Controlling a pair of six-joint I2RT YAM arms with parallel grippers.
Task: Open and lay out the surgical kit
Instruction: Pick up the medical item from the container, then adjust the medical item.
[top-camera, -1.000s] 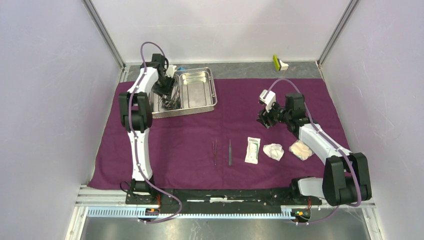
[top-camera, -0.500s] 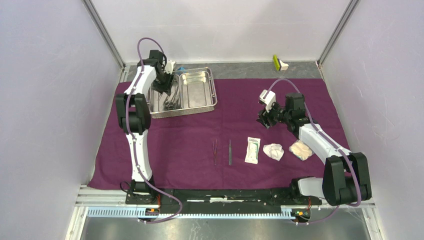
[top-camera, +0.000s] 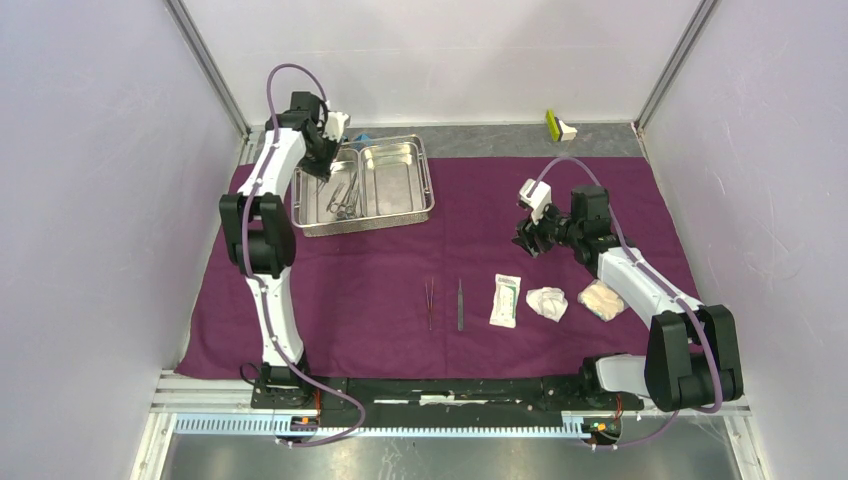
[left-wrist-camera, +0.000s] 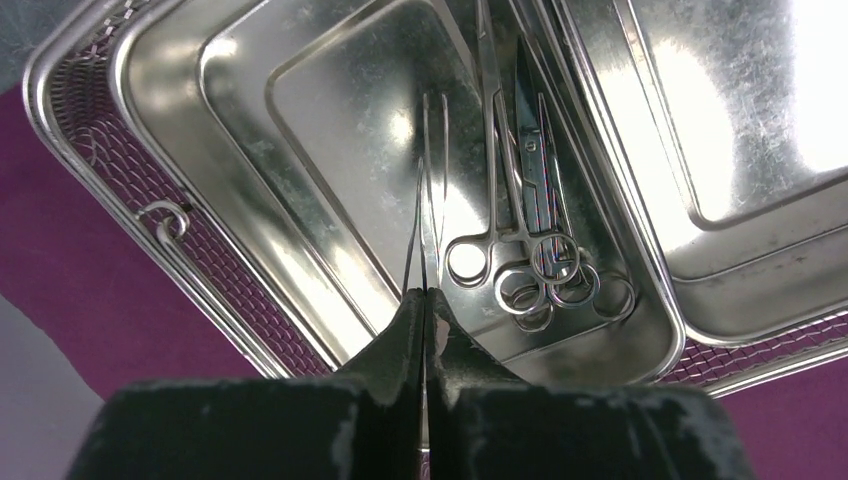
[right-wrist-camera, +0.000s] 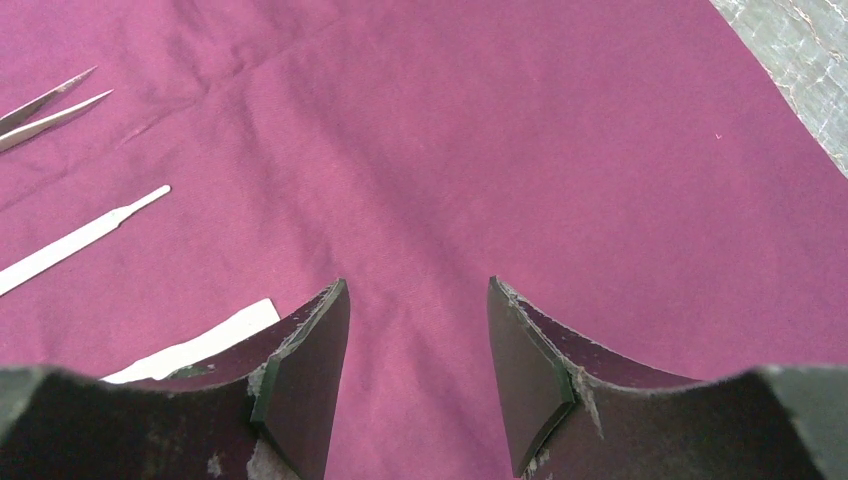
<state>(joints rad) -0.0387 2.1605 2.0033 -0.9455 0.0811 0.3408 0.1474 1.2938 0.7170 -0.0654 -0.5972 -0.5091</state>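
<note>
Closest to the bases, a row lies on the purple cloth (top-camera: 350, 290). From left to right it holds pointed tweezers (top-camera: 429, 303), a slim flat instrument (top-camera: 460, 304), the white sealed packet (top-camera: 505, 300) and two gauze wads (top-camera: 547, 302). All of these are apart from one another. In the overhead view my right forearm runs just beside the outer wad (top-camera: 601, 299).

A little beyond that row the right gripper (right-wrist-camera: 415, 290) hangs over bare cloth. Its fingers are spread apart with nothing between them. Its wrist view catches a corner of the packet and the tips of the laid-out instruments off to the left.

Further back on the left sits the steel tray (top-camera: 392, 180), which has wire mesh around its rim. Its right compartment is bare. The left gripper (left-wrist-camera: 425, 295) is above the left compartment with its fingers pressed together on a second pair of thin tweezers (left-wrist-camera: 428, 180), whose tines point away from the fingers. Just beside those tines, ring-handled instruments (left-wrist-camera: 530, 270) lie bunched in the same compartment, their loops overlapping.

Behind the tray a small blue object (top-camera: 362, 138) peeks out. A yellow-green and white object (top-camera: 560, 125) sits off the cloth near the far right corner.
</note>
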